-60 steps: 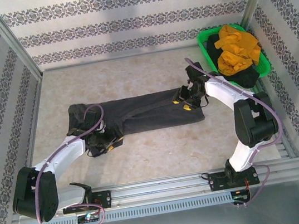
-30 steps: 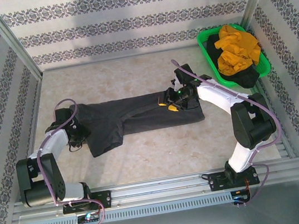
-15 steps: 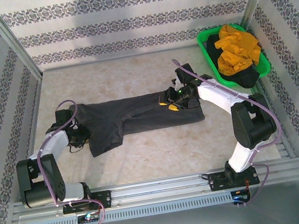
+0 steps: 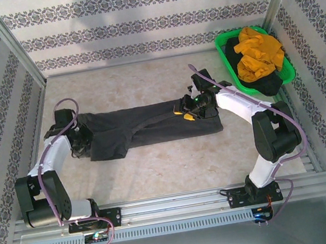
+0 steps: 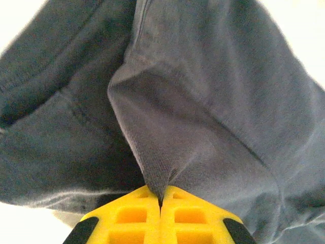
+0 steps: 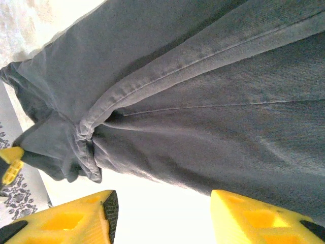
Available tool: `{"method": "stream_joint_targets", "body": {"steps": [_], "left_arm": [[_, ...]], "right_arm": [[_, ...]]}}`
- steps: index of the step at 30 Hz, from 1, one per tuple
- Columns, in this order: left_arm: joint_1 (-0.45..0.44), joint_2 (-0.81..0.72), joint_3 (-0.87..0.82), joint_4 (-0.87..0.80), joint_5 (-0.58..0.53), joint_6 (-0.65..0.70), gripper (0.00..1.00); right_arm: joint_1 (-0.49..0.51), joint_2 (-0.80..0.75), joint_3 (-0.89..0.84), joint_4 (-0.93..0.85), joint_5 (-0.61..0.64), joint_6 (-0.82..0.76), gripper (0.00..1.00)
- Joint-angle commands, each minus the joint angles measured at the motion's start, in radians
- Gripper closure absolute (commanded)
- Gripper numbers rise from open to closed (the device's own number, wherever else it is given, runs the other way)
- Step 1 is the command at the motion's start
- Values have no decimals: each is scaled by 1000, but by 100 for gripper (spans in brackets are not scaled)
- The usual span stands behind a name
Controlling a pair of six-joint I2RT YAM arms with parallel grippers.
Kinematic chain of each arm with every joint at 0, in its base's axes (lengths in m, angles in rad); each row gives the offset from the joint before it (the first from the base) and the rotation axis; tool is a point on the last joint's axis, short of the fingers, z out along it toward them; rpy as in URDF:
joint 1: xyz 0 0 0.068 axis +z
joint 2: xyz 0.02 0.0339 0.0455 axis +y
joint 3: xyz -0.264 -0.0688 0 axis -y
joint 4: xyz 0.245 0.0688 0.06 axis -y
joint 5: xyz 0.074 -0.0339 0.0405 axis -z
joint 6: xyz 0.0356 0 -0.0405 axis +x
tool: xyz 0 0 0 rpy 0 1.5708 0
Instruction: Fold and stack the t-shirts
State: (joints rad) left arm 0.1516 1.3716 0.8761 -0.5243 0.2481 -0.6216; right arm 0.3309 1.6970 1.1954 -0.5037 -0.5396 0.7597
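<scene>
Mid-fold: left end effector (image 5: 160,202) pinches the charcoal t-shirt (image 4: 151,127) at its left end, right end effector (image 6: 161,216) spread above it; next, probably fold across

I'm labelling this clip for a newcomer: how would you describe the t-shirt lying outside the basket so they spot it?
Start at the pale table. Across its middle, left of the green basket, lies the charcoal-grey t-shirt. It alone is stretched out flat; the mustard-orange t-shirt and a dark garment sit bunched there.
</scene>
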Motion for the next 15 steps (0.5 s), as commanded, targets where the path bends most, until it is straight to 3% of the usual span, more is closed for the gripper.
{"method": "stream_joint_targets", "body": {"steps": [1, 6, 15], "left_arm": [[3, -3, 59, -47, -68, -23, 100], [5, 112, 159, -78, -90, 16, 100], [9, 298, 268, 14, -163, 80, 98]], "right_arm": [[-19, -8, 19, -7, 7, 3, 48], [-32, -14, 8, -4, 4, 3, 49], [-60, -51, -60, 25, 24, 11, 52]]}}
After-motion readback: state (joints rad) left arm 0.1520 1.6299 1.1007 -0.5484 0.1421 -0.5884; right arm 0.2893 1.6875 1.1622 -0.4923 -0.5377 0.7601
